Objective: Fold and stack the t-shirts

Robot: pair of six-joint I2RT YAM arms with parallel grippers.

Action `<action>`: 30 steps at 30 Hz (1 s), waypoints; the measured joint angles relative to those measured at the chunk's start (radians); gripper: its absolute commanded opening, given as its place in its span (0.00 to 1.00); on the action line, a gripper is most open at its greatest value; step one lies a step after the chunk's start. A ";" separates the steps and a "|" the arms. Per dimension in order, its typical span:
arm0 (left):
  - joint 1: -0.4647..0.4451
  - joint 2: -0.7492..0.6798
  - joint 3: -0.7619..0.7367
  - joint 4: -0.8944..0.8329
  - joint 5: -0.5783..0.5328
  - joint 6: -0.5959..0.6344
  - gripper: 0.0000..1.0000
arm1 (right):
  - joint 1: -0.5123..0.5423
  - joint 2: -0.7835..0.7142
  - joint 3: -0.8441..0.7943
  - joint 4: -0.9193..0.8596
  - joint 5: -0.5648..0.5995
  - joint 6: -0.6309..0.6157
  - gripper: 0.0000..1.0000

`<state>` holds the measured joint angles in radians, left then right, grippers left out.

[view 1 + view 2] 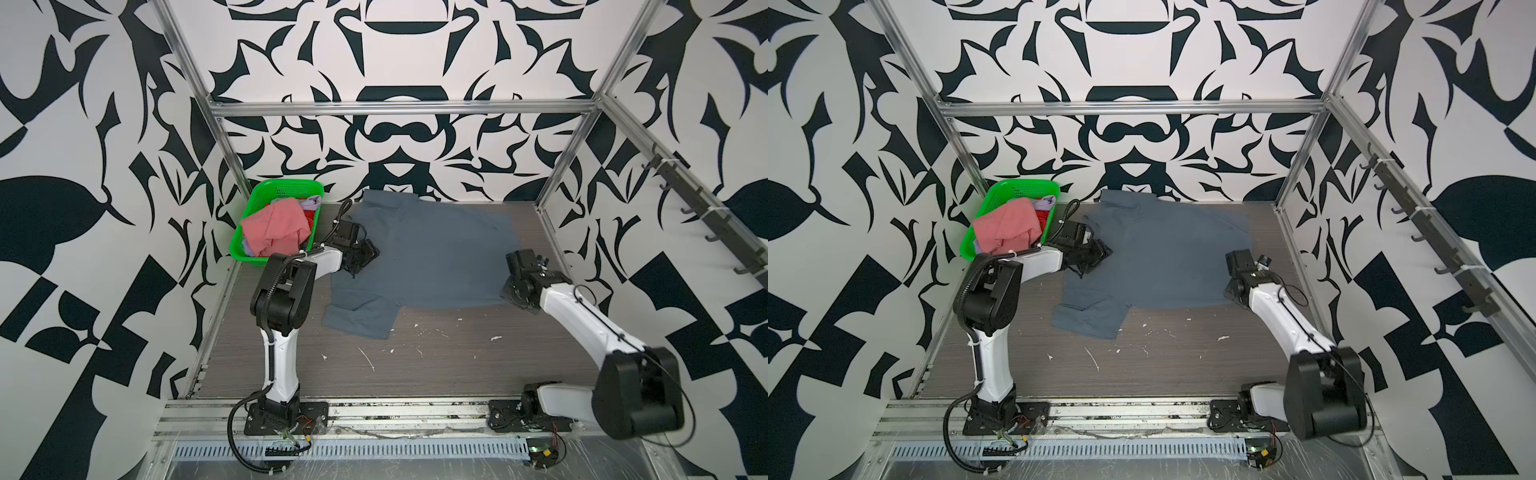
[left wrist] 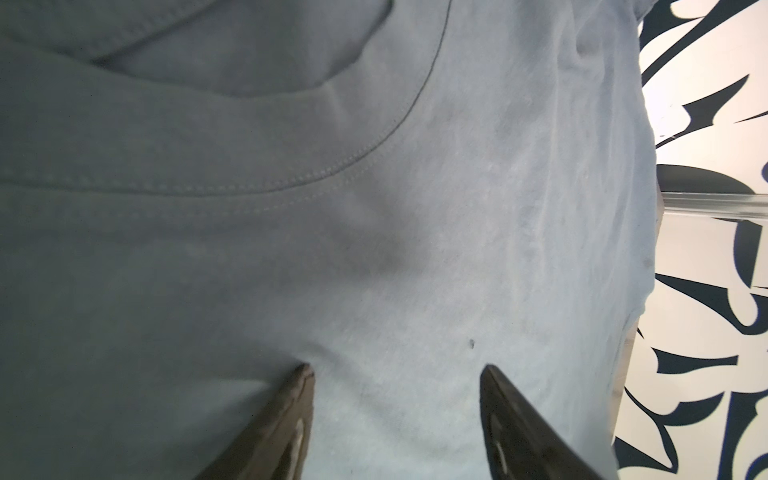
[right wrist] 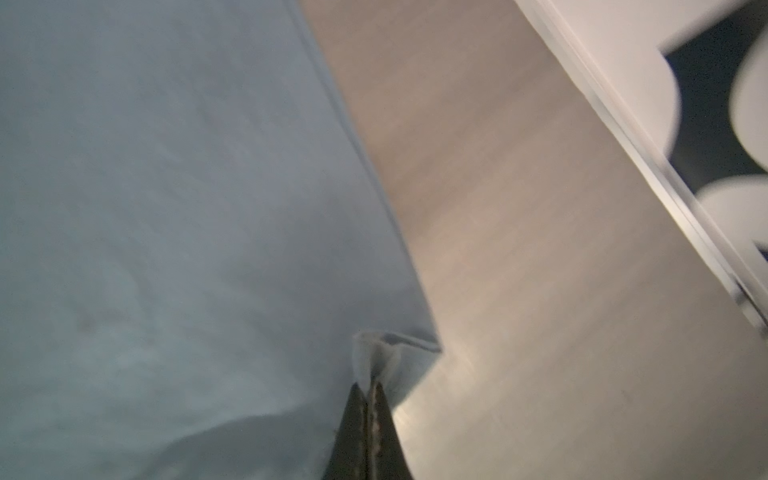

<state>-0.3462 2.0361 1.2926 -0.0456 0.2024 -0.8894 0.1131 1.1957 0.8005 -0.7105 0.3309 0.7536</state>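
One shirt out, the rest waiting. Both top views: slate blue-grey t-shirt (image 1: 428, 253) spread flat on the surface (image 1: 415, 365), sleeved end toward the green basket (image 1: 286, 183) at left, hem (image 1: 509, 224) to the right, long axis therefore side to side; salmon pink t-shirt (image 1: 274, 230) heaped in that basket over lavender cloth (image 1: 311, 203) and red cloth (image 1: 309, 216). Low over the neck area, left pincer (image 1: 365, 255); at the hem edge, right pincer (image 1: 513, 262). Left wrist view: left pincer (image 2: 397, 370) spread, only flat cloth between the tips, curved collar seam (image 2: 332, 170) just ahead. Right wrist view: right pincer (image 3: 368, 386) pressed together, pinching a bunched bit of hem, bare surface beside it. Judged still the straightening of the shirt: calls for letting go of the hem on the right, then probably both ends lifted evenly and carried over without dragging the cloth askew.
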 measured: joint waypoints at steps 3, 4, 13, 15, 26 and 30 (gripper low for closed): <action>0.000 -0.012 -0.006 -0.026 -0.006 0.014 0.67 | 0.003 -0.201 -0.043 -0.111 0.024 0.059 0.48; 0.000 -0.014 -0.005 -0.037 -0.008 0.024 0.67 | 0.003 -0.267 -0.042 -0.137 0.038 0.073 0.53; 0.002 0.021 0.113 -0.182 -0.042 0.111 0.67 | 0.002 -0.210 0.079 -0.113 0.081 0.058 0.53; 0.003 0.053 0.169 -0.202 -0.050 0.130 0.67 | 0.002 -0.122 0.084 -0.029 0.047 0.041 0.52; 0.019 0.006 0.069 -0.171 -0.110 0.122 0.67 | 0.006 0.372 0.165 0.357 -0.114 -0.002 0.50; 0.021 -0.076 -0.056 -0.130 -0.130 0.092 0.67 | 0.006 0.528 0.244 0.410 -0.156 -0.012 0.49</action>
<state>-0.3252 1.9602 1.2366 -0.1753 0.0723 -0.7979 0.1196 1.7241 1.0447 -0.3008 0.1749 0.7418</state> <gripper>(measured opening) 0.673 0.499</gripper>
